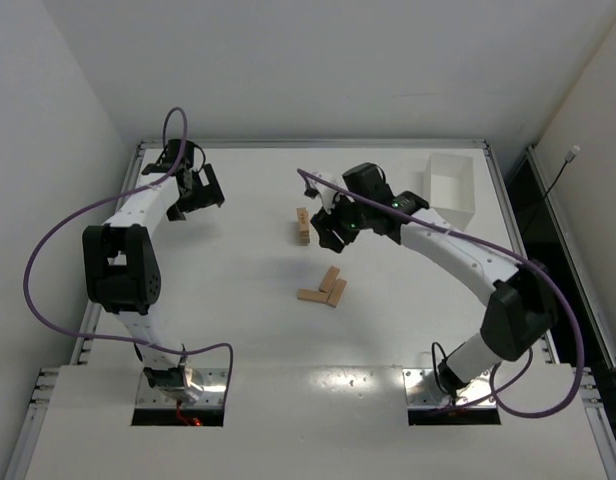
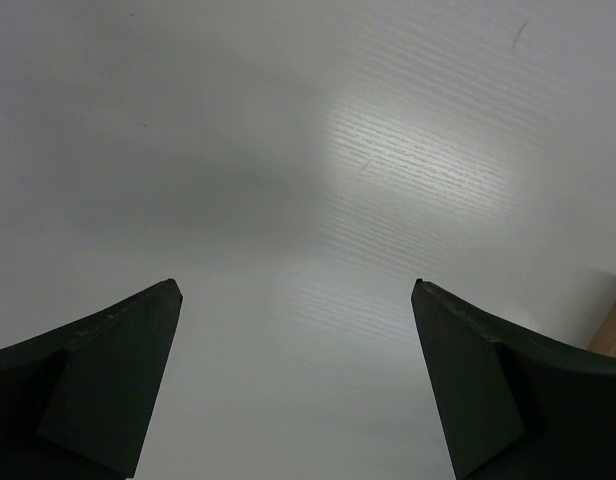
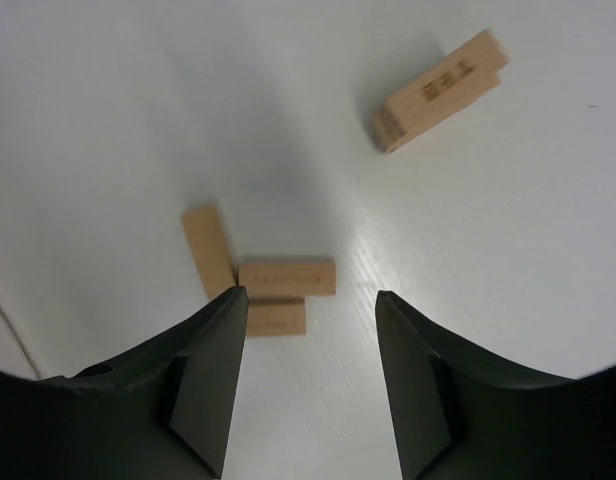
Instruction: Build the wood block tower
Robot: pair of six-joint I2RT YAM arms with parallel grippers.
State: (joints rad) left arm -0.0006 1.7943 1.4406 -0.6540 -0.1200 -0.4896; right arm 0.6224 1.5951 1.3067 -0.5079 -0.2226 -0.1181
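Note:
The tower (image 1: 303, 226) is a short stack of tan wood blocks near the table's middle; it also shows in the right wrist view (image 3: 443, 90). Three loose wood blocks (image 1: 323, 287) lie together in front of it. In the right wrist view they show as one slanted block (image 3: 208, 250) and two parallel blocks (image 3: 287, 276), (image 3: 276, 318). My right gripper (image 1: 328, 236) hovers just right of the tower, open and empty (image 3: 309, 293). My left gripper (image 1: 210, 194) is at the far left, open and empty over bare table (image 2: 294, 283).
A white rectangular tray (image 1: 450, 188) stands at the back right, behind the right arm. A tan sliver (image 2: 613, 335) shows at the right edge of the left wrist view; I cannot tell what it is. The table's raised rim (image 1: 308, 144) runs along the back.

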